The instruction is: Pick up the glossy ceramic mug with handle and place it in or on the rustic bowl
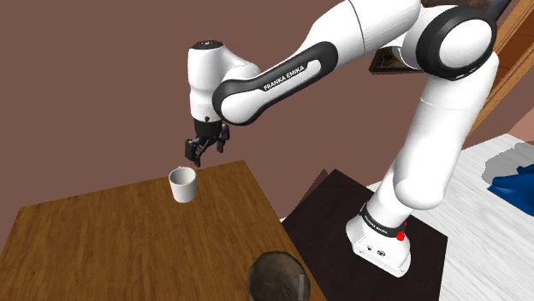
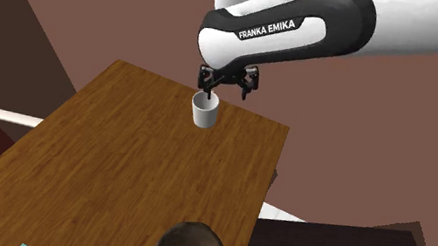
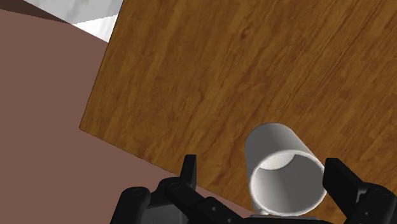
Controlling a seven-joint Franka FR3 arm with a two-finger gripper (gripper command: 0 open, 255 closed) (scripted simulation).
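- Wrist view: jaws wide open, empty; gripper (image 3: 259, 165) hangs just above the mug (image 3: 283, 175).
- Mug stands upright on the table (image 1: 111, 248), bowl (image 1: 278, 278) well apart from it.
- I'd centre over it, descend straight, then close.

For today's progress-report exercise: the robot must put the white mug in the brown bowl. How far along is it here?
Done: nothing yet; the white mug stands upright on the wooden table, apart from the brown bowl. In hand: the approach; the gripper hovers just above the mug, fingers open, not touching it. Left: lower, grasp, lift, carry to the bowl and release.
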